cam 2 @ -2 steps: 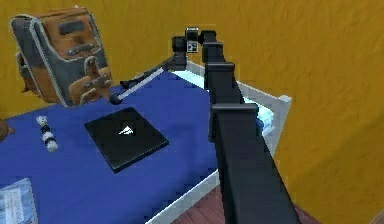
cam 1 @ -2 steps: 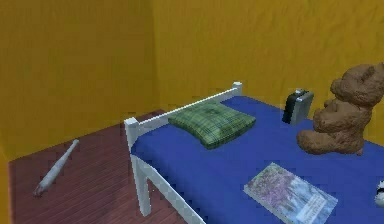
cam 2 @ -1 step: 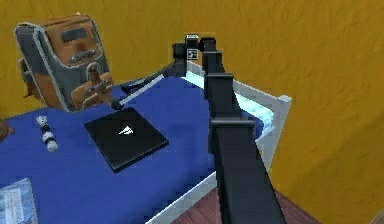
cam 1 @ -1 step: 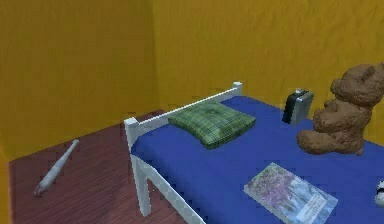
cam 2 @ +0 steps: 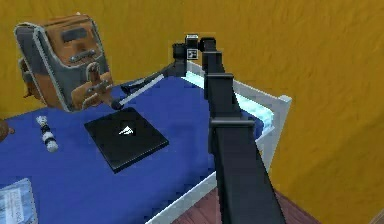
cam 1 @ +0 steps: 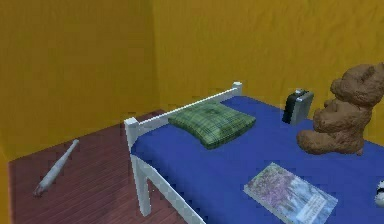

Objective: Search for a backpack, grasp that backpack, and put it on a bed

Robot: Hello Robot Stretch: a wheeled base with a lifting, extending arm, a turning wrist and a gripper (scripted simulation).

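The blue bed (cam 1: 200, 160) stands between yellow walls (cam 1: 80, 60); the gripper (cam 2: 120, 98) is near the backpack (cam 2: 70, 60), whether holding anything cannot be told.

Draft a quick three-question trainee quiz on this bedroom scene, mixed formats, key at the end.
1. True or false: the teddy bear sits on the floor.
2. Multiple choice: what lies on the floor beside the bed? A) a baseball bat B) a guitar C) a pair of shoes
3. Short answer: in the arm side view, can you tell whether the gripper holds the backpack?

Key
1. False: it sits on the bed.
2. A.
3. No. The backpack is at the gripper's far end, but the bed lies right below it.
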